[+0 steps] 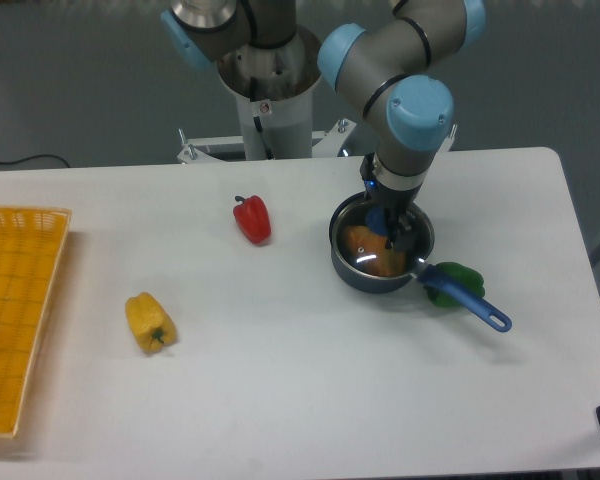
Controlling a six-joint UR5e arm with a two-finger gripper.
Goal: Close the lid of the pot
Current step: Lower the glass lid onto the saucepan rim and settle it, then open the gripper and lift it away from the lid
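The dark pot (358, 276) stands on the white table, right of the middle, with its blue handle (474, 304) pointing to the front right. The glass lid (363, 248) lies over the pot's mouth, and something orange shows through it. My gripper (388, 228) reaches straight down onto the lid's centre, with its fingers wide open around the small blue knob (377, 219). I cannot tell whether the lid's rim sits fully on the pot.
A green pepper (458, 272) lies against the pot's handle on the right. A red pepper (252, 219) lies left of the pot, and a yellow pepper (149, 322) lies at the front left. An orange basket (20, 300) stands at the left edge.
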